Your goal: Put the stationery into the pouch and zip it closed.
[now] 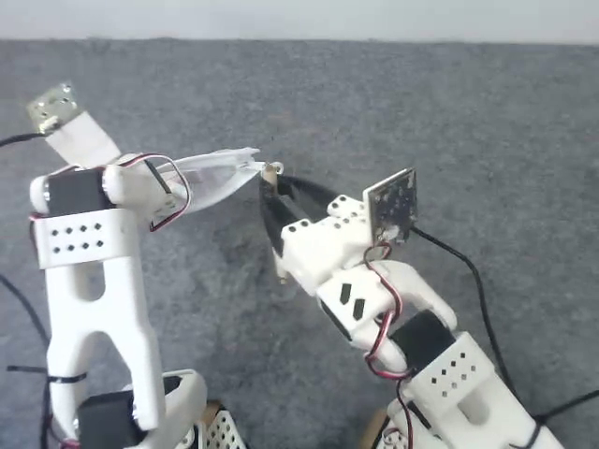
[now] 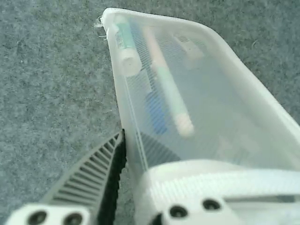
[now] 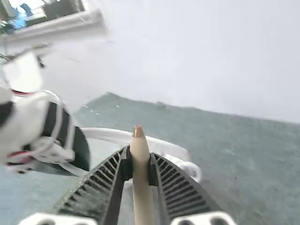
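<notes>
My left gripper (image 2: 135,174) is shut on one end of the translucent white pouch (image 2: 201,108), holding it up off the carpet. Inside the pouch lie a white and green tube (image 2: 124,45), a pale green pen (image 2: 168,89) and a blue item (image 2: 155,111). In the high view the pouch (image 1: 217,176) sticks out from the left gripper (image 1: 178,192) toward the right arm. My right gripper (image 3: 138,165) is shut on a beige pencil (image 3: 140,187), tip up, right beside the pouch's end (image 3: 161,145). From above, the pencil (image 1: 272,201) stands in the right gripper (image 1: 274,220).
Grey carpet (image 1: 449,112) covers the whole work surface, with open room at the back and right. A black cable (image 1: 477,281) trails from the right arm. The left arm's white body (image 3: 33,126) stands close to the right gripper.
</notes>
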